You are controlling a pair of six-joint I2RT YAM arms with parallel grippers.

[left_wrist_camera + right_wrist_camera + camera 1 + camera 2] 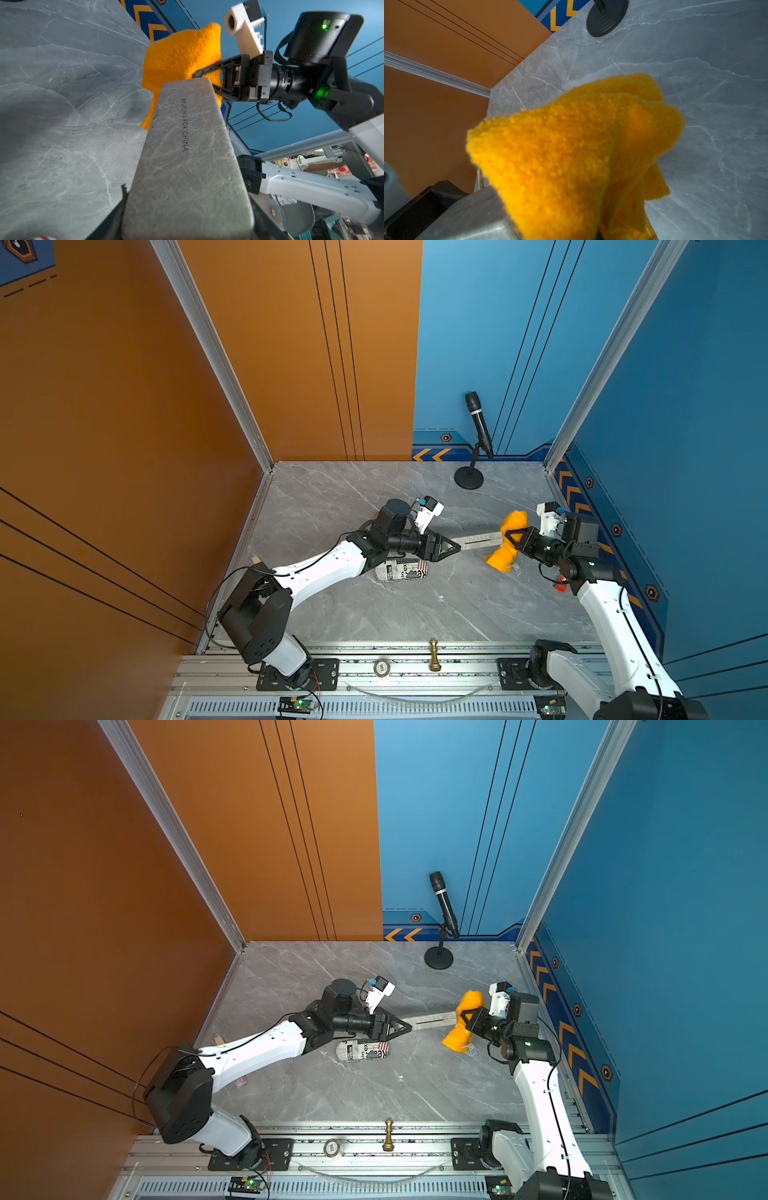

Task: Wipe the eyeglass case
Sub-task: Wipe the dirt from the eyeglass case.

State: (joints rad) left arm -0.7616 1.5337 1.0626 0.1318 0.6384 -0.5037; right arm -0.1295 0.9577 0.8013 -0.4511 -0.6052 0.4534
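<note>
Grey marbled tabletop [415,614] boxed in by orange and blue walls is what I am working over. Closest to my vantage, on the metal rail, stand a gold chess piece [434,655] and a small roll [381,668], both well apart from the work. Further in, a newsprint-patterned object [401,571] lies on the table under the left arm, untouched.

Just beyond it, the left gripper [457,547] is clamped on one end of the eyeglass case [478,540], with a wide gap set by the case's thickness. It holds the case out roughly level and off the table. That grey, stone-look case spans the space between the two tools.

At its other end, the right gripper [508,534] is pinched tight on a bunched orange cloth [500,560]. The left wrist view shows the cloth [180,56] pressed against the case's end and hanging past it. The broad lettered face [187,155] is bare along its whole length.

My reading is that pickup of both items is done and the wiping proper is under way, with contact only at the tip. I cannot tell how much surface has been rubbed. Passes along the length and the other faces look left to do, then setting both down.

Farthest back, a microphone on a stand [480,423] sits by the blue wall, clear of both arms.
</note>
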